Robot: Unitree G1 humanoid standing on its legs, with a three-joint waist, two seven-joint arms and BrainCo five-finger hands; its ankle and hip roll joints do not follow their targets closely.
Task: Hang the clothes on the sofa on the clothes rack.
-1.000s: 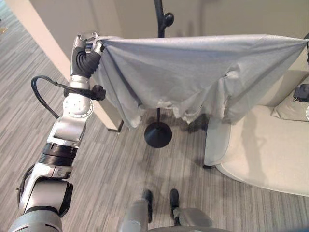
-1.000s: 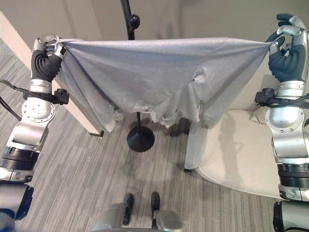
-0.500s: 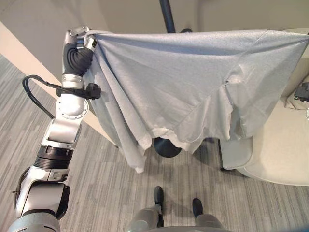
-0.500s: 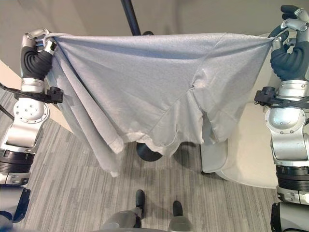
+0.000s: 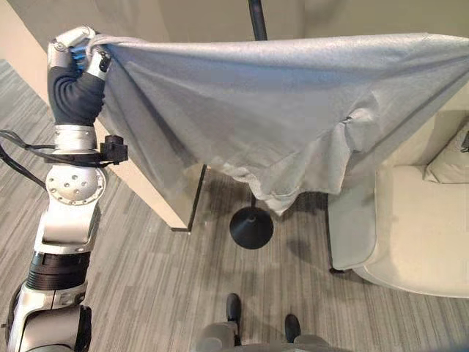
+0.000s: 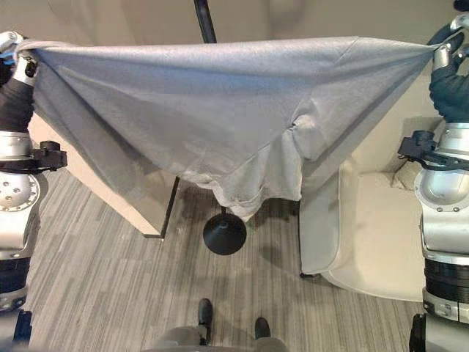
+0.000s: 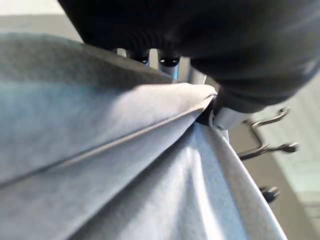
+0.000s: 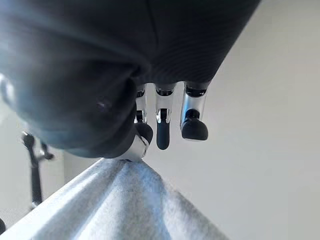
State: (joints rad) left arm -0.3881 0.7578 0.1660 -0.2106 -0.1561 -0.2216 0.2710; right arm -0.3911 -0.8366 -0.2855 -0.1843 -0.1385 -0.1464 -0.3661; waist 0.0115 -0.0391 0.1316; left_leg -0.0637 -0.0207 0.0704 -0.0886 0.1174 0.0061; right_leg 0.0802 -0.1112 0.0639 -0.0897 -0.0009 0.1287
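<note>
The grey garment (image 5: 278, 110) is held up in the air, stretched between the two hands, with its top edge nearly straight and its middle sagging down in loose folds toward the floor. The left hand (image 5: 77, 55) has its fingers curled tight on one corner of the cloth, and the left wrist view shows the fabric bunched into a pinch under the thumb. The right hand (image 6: 453, 51) pinches the opposite corner, and in its wrist view the cloth rises to a small peak at the thumb while the other fingertips (image 8: 194, 129) hang free just above it. The garment seems light, thin and very soft: it has no stiffness, so it follows every pull and could slip from a small pinch. I judge the corners of the top edge are good places to hold, because the cloth stays spread there. I count one garment, two hands, one clothes rack (image 5: 253, 198) standing behind and below the cloth between the hands, and one sofa (image 5: 410, 235) under the right hand's side
</note>
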